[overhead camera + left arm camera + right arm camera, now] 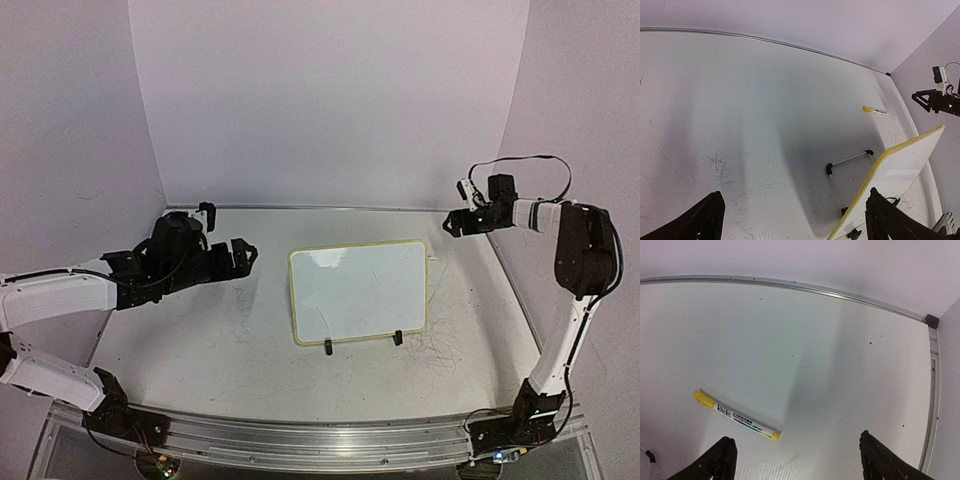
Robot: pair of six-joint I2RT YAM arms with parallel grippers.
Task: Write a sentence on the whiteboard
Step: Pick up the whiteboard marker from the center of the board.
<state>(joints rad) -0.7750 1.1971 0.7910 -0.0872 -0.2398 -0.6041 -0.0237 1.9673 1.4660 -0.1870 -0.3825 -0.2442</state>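
Note:
The whiteboard (358, 292) stands tilted at the table's centre on two black clip feet (328, 347). Its face is blank; no sentence shows on it. Its yellow-rimmed edge also shows in the left wrist view (900, 170). A white pen with yellow ends (737, 416) lies on the table behind the board's right corner (433, 258), and shows in the left wrist view too (875, 110). My left gripper (243, 255) is open and empty, left of the board (795, 200). My right gripper (455, 222) is open and empty, raised just right of the pen (796, 440).
The board's wire stand (847, 162) rests on the table behind it. A metal rail (790, 286) runs along the table's back edge under the white walls. The tabletop (220, 340) is scratched in front.

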